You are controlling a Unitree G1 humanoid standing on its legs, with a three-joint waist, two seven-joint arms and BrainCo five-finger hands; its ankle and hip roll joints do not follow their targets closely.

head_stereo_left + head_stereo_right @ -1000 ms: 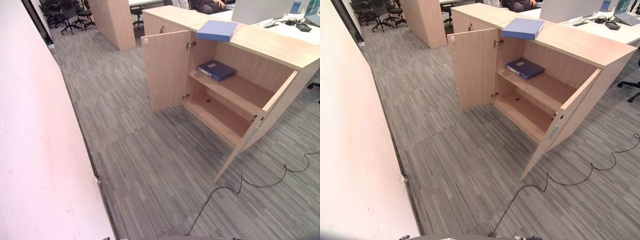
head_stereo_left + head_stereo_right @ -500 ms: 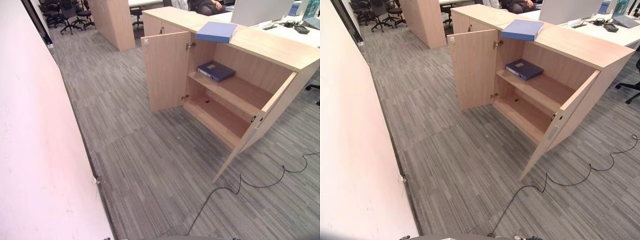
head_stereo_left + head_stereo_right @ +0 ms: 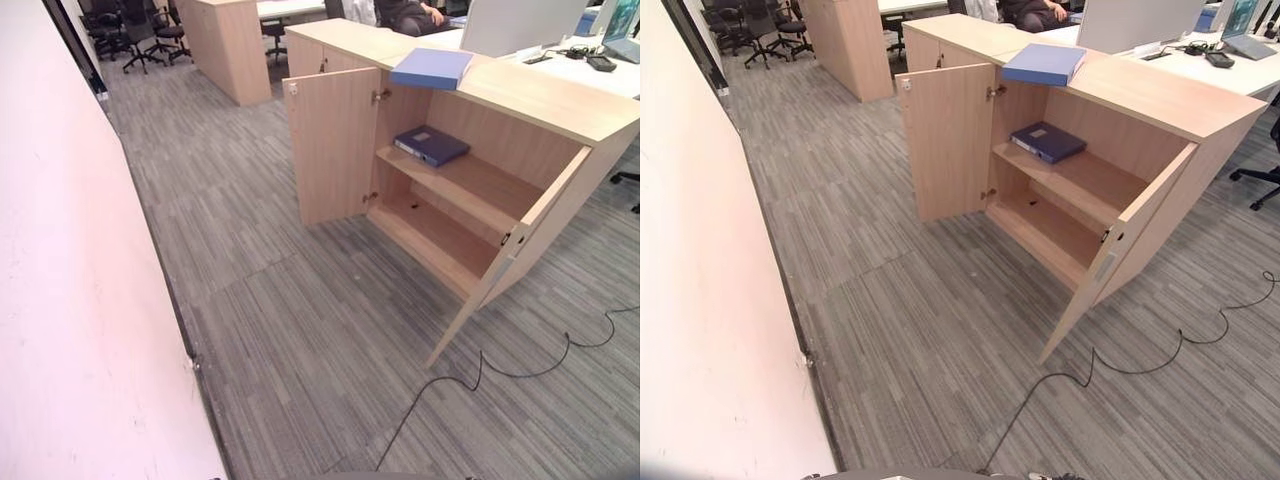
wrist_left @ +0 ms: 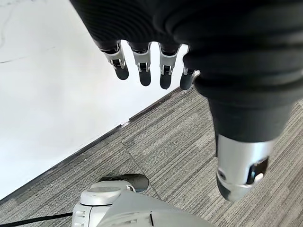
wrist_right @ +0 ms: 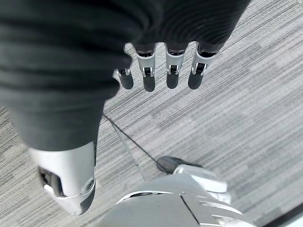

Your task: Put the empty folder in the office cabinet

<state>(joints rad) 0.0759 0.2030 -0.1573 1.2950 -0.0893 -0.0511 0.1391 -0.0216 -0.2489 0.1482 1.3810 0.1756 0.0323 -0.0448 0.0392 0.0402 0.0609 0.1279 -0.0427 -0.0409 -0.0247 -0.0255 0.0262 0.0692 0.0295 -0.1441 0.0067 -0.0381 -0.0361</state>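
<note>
— Where's the folder [image 3: 432,67]?

— On the cabinet [image 3: 540,95] top's front edge, above the open doors; probably the empty one. My left hand [image 4: 142,66] and right hand [image 5: 161,71] hang relaxed, holding nothing.

— Next?

— I'm standing still; I must step closer before reaching.

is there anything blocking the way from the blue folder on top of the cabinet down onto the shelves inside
Nothing visible does. The light blue folder lies on the cabinet top, both doors stand open, and the upper shelf holds only a dark blue binder at one end.
</note>
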